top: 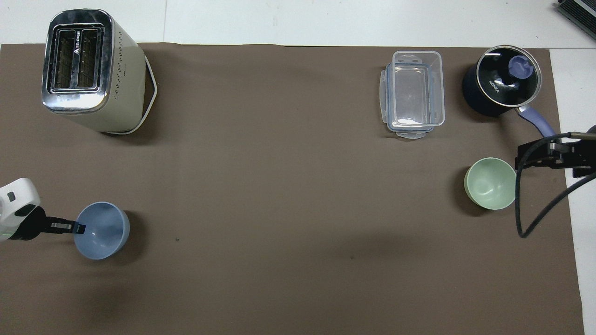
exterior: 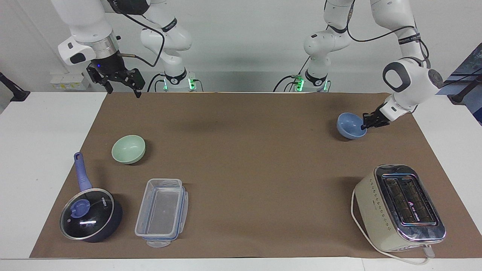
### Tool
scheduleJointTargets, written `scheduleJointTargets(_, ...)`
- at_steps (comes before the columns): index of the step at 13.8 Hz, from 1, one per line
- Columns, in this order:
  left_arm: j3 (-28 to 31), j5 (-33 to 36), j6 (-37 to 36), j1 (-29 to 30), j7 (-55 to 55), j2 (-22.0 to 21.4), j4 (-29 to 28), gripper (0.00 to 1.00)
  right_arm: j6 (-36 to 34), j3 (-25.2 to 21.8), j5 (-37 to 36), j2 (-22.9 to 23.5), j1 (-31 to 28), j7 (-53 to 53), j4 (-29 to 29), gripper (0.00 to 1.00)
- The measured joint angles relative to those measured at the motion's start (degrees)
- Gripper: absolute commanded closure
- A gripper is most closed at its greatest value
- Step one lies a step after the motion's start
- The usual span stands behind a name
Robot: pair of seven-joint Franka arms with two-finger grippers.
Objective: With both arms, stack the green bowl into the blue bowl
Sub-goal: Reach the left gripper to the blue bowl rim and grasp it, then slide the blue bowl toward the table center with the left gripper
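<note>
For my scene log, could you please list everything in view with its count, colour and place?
blue bowl: 1, periwinkle, left arm's end, at the left claw's tip
green bowl: 1, pale mint, right arm's end
toaster: 1, cream and chrome, farther from the robots than the blue bowl
pot: 1, dark, blue handle, glass lid, farther than the green bowl
container: 1, clear plastic, beside the pot
mat: 1, brown
left claw: at the blue bowl's rim
right claw: raised, waiting
</note>
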Motion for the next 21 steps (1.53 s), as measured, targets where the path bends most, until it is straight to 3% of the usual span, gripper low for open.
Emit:
scheduleJointTargets(4,-0.32,-1.56,-6.89,1.07,0.28,0.0,6.33,1.0,0.01,0.0,0.0,0.0,-0.08,0.0,-0.02,0.0)
scheduleJointTargets(8,-1.7,-5.49,-8.25,-0.69,-1.02,0.0,8.56,1.0,1.0,0.0,0.0,0.0,-0.19,0.0,-0.09,0.0)
scheduleJointTargets(15,-2.48,-6.24,2.35,-22.76,-24.9,1.21,7.82,1.0,10.36,-0.04,0.0,0.84,-3.52,-4.34,-3.46,0.0)
scheduleJointTargets(21,-2.52,-6.86,15.24,-39.83,-41.81,2.59,2.21,1.0,18.04,-0.17,0.0,3.67,-10.73,-16.21,-8.32,0.0)
